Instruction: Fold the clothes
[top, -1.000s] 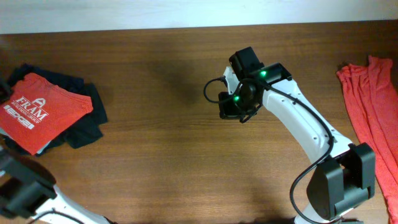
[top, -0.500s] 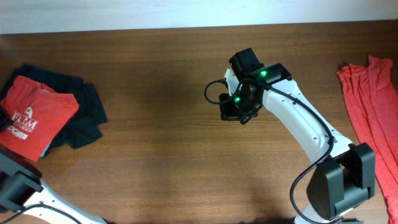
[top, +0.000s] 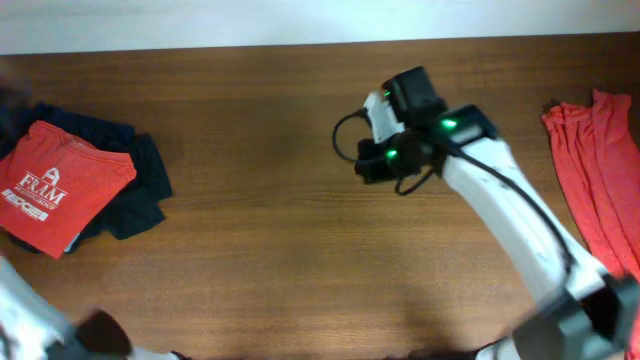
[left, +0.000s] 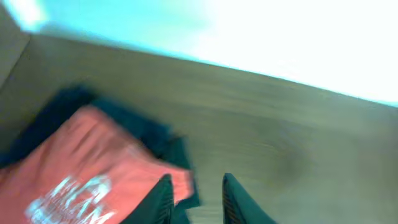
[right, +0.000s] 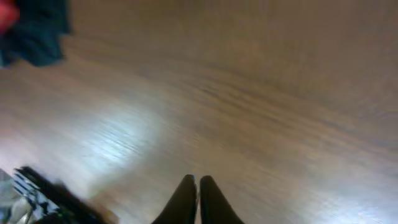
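The orange-red T-shirt (top: 62, 185) with white lettering lies folded at the table's left end on top of dark navy garments (top: 140, 185). In the blurred left wrist view the shirt (left: 93, 162) lies well below my open left gripper (left: 196, 194), whose fingers frame its near corner and hold nothing. My right gripper (right: 199, 185) is shut and empty above bare wood near the table's middle. In the overhead view its wrist (top: 412, 148) hides the fingers.
A second orange-red garment (top: 598, 165) lies crumpled along the table's right edge. The brown wooden table (top: 270, 250) spans the view. A pale wall runs along the far edge. My left arm is a blur at the bottom left corner.
The folded shirt has shifted slightly and settled on the navy pile. My left arm has risen. My right arm has risen a little.
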